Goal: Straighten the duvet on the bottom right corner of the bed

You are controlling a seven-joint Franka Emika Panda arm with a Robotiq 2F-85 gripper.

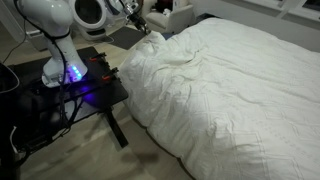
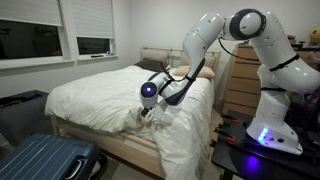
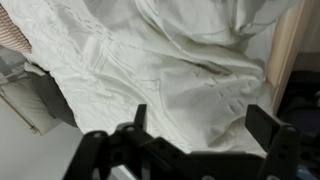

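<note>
The white quilted duvet (image 1: pixel 225 85) covers the whole bed and hangs creased over its near corner. In an exterior view (image 2: pixel 105 95) it drapes over the bed's light wood frame (image 2: pixel 110 147). My gripper (image 2: pixel 147 108) hovers at the bed's edge over bunched folds of the duvet; it also shows at the back of an exterior view (image 1: pixel 140 22). In the wrist view the gripper (image 3: pixel 200 125) is open, its two black fingers wide apart just above the wrinkled duvet (image 3: pixel 170 60). Nothing is between the fingers.
The black robot table (image 1: pixel 95 85) with the arm's base stands right beside the bed. A blue suitcase (image 2: pixel 45 160) lies on the floor at the bed's foot. A wooden dresser (image 2: pixel 240 85) stands behind the arm.
</note>
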